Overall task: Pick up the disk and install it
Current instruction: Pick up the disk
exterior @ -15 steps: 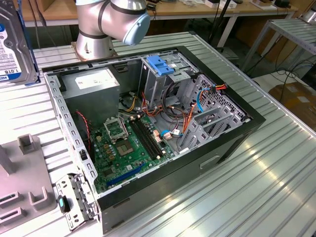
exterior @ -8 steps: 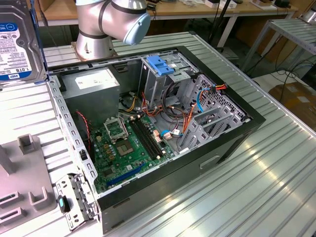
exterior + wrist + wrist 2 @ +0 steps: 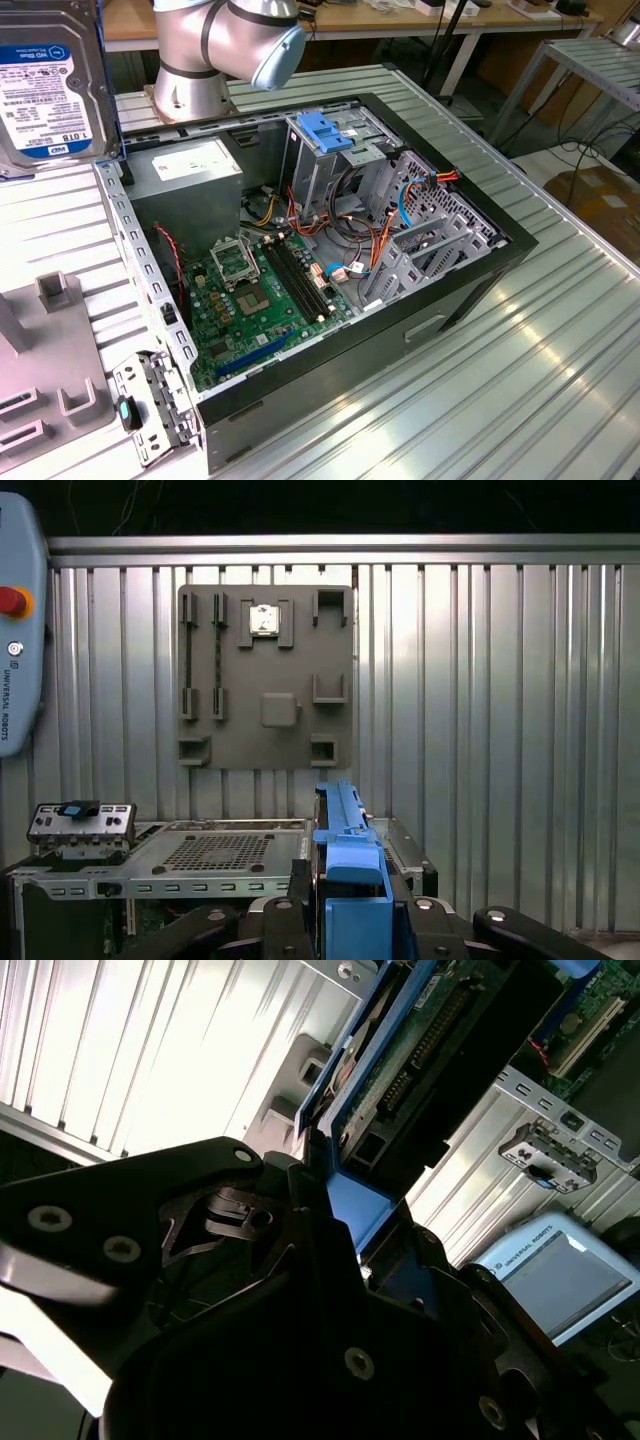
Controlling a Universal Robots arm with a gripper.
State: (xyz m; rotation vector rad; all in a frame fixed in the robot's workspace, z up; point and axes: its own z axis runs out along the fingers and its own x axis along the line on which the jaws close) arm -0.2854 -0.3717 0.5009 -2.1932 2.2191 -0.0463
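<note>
Black pincer (image 3: pixel 352 905) clenches the flat silver-metal disk (image 3: pixel 50 90) (blue plastic tabs).

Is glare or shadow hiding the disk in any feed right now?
Second wrist view: the table is blown out white, and the gripper, shut on the blue end of the disk, is a near-black silhouette. First wrist view: even light, the blue end shows plainly. Exterior view: bright streaks on the table at the exterior view's right, none on the disk label.

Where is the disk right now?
The disk is at the exterior view's upper left, beside the open computer case, its blue end gripped in the claw.
</note>
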